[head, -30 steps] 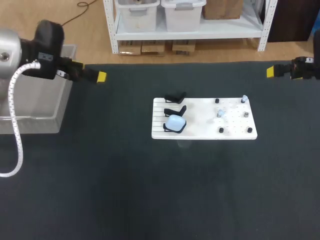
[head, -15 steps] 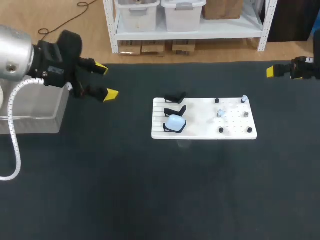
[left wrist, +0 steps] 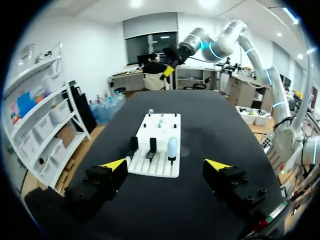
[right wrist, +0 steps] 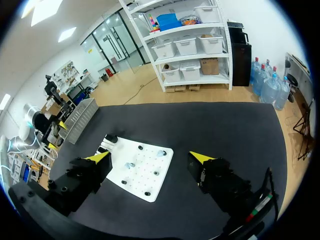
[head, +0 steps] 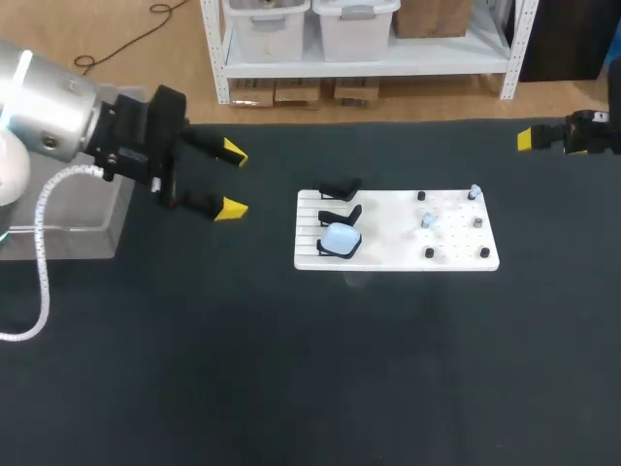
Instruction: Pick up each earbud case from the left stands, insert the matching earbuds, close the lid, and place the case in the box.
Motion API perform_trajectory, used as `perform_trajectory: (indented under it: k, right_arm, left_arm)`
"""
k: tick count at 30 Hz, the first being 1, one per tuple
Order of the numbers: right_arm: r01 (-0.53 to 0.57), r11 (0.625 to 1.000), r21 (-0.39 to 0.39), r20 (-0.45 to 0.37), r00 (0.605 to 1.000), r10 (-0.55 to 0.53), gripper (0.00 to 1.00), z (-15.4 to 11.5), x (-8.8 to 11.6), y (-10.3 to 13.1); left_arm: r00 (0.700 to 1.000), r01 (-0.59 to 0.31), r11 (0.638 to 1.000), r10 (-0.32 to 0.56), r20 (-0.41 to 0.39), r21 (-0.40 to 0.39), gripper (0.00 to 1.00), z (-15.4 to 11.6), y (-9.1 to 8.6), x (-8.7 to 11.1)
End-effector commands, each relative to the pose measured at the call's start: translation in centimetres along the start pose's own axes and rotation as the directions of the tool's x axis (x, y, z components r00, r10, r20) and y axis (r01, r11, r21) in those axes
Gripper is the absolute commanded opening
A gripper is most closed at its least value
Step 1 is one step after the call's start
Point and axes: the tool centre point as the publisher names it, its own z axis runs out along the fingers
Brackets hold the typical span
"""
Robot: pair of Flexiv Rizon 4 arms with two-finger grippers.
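Observation:
A white board (head: 398, 230) lies in the middle of the table. At its left end stand three black stands; the nearest one holds a pale blue earbud case (head: 340, 238), and the two behind it (head: 341, 201) are bare. Small earbuds (head: 427, 220) sit among black pegs on the board's right part. My left gripper (head: 231, 180) hovers open left of the board, with nothing in it. In the left wrist view the left gripper (left wrist: 167, 165) faces the board (left wrist: 156, 167) and the case (left wrist: 172, 147). My right gripper (head: 529, 139) is at the far right edge, and its wrist view shows the right gripper (right wrist: 150, 157) open, well away from the board (right wrist: 140, 170).
A clear plastic box (head: 68, 238) stands at the table's left edge, behind my left arm. The dark table top spreads wide in front of the board.
My left arm has swung from over the box toward the board, moving right and nearer. Its fingers now show spread apart. The right arm has not moved.

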Motion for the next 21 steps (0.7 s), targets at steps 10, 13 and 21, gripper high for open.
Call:
perform_trajectory:
  k: [10,13,21]
  right_arm:
    - [0.000,1.000,-0.001,0.000,1.000,0.000,1.00,0.0,0.0,0.0]
    - [0.000,1.000,-0.001,0.000,1.000,0.000,1.00,0.0,0.0,0.0]
    - [0.000,1.000,-0.001,0.000,1.000,0.000,1.00,0.0,0.0,0.0]
  left_arm:
    - [1.000,-0.018,0.992,0.017,0.012,0.124,1.00,5.6,-0.4,1.8]
    - [0.999,-0.025,0.991,0.021,0.026,0.135,1.00,6.6,-0.7,1.8]
    - [0.999,-0.034,0.986,0.027,0.043,0.161,1.00,9.4,-1.0,2.2]
